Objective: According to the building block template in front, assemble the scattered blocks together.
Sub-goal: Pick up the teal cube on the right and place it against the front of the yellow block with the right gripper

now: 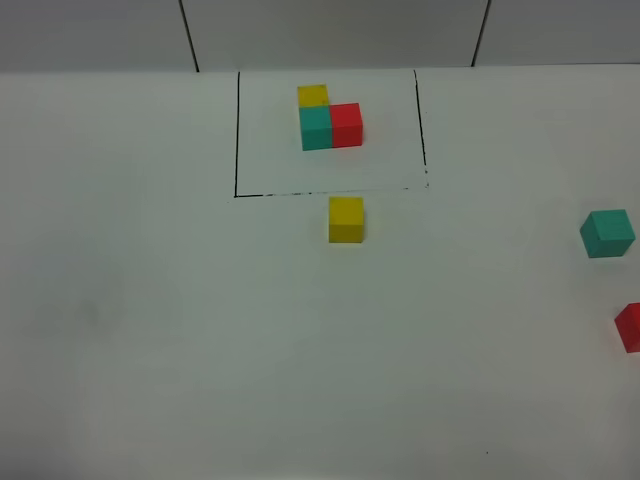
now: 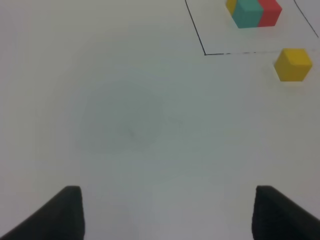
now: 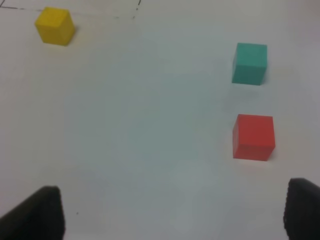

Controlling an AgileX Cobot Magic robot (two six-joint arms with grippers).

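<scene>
The right tool (image 3: 172,212), spread and empty, faced the red cube (image 3: 253,136) and teal-green cube (image 3: 249,63), both well right of the template (image 1: 330,125) and nearer this arm. The yellow cube (image 1: 346,218) sat just beside the template's near side. The left tool (image 2: 172,212) was spread too, empty.

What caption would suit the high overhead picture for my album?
Framed template at back; loose yellow cube, teal cube and red cube lie apart.
</scene>
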